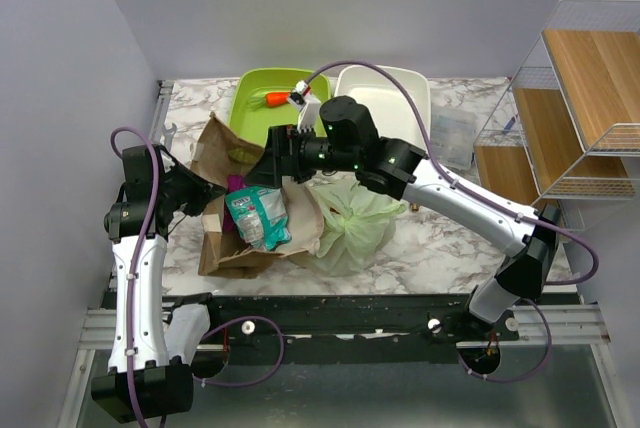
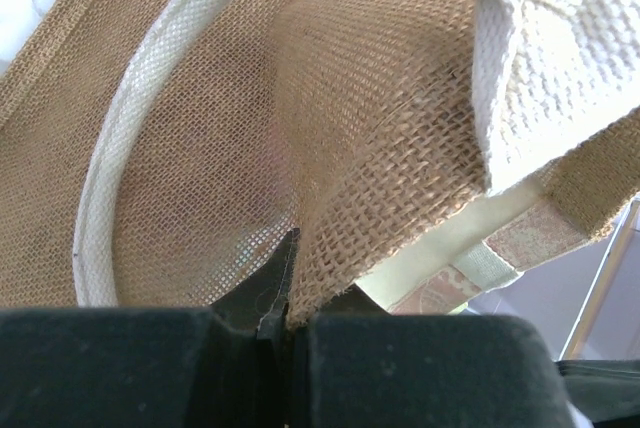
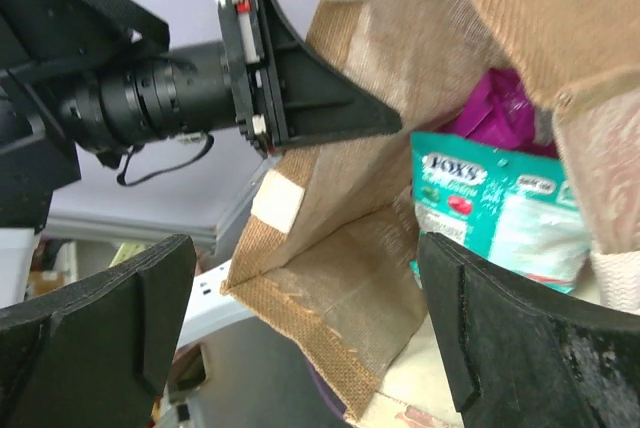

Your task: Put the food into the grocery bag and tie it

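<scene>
Nearest me, the left fingers (image 2: pixel 284 288) are pinched tight on a fold of the burlap bag (image 1: pixel 225 248). The grocery bag (image 1: pixel 350 228) sits bunched against its right side, with bare marble counter (image 1: pixel 440 238) beyond. The right fingers (image 3: pixel 305 268) are spread wide and empty at the burlap bag's mouth. Green tray (image 1: pixel 245 88) and white tray (image 1: pixel 390 98) sit at the back wall, with a wire shelf (image 1: pixel 580 98) crowding the right.

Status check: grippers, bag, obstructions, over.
Left gripper fingers shut on burlap bag edge. Right gripper fingers open above it. Green grocery bag lies beside, ungripped. Candy packet inside burlap bag.
</scene>
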`<state>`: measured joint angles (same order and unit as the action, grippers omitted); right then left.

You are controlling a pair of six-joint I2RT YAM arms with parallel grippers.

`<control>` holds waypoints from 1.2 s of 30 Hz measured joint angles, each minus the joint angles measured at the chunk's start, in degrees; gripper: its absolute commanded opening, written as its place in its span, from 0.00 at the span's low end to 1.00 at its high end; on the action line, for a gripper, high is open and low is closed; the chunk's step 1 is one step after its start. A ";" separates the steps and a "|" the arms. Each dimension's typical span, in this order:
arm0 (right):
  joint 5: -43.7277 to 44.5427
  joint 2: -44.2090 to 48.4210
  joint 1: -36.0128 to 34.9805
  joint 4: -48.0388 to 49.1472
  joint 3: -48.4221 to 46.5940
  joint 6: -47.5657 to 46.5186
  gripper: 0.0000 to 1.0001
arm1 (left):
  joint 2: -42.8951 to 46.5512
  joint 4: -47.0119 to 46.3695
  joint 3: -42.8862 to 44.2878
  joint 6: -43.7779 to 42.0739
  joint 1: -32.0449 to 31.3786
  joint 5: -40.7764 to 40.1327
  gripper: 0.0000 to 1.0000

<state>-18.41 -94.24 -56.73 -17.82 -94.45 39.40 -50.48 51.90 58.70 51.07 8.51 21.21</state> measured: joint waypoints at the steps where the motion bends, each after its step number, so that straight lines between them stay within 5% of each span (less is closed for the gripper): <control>1: 1.07 0.04 0.11 -0.72 -0.98 -0.83 1.00 | 0.02 0.02 0.00 -0.02 -0.02 0.00 0.00; 10: 18.91 4.50 0.11 -9.29 0.15 -9.51 0.96 | 1.40 0.74 0.00 0.00 -0.02 -0.04 0.00; 18: 23.17 5.62 0.22 -12.22 9.09 -13.57 0.86 | 3.04 1.16 -0.57 0.04 -0.02 -0.15 0.00; 20: 23.54 4.87 0.22 -12.28 9.70 -14.05 0.77 | 3.52 1.18 -0.98 0.09 -0.02 -0.15 0.00; 25: 24.00 1.16 0.22 -12.02 8.61 -14.97 0.17 | 4.50 1.40 -1.46 0.22 -0.02 -0.15 0.00; 27: 24.15 -0.07 0.22 -11.91 7.56 -15.30 0.01 | 4.85 1.62 -1.51 0.22 -0.02 -0.13 0.00; 36: 26.32 -4.00 0.13 -18.78 -4.72 -18.12 0.01 | 5.05 4.04 -0.55 -0.20 -0.02 -0.17 0.00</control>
<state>7.90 -98.24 -56.60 -36.60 -99.18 21.28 -45.43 55.94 58.15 50.87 8.49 21.04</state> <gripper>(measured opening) 0.056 0.013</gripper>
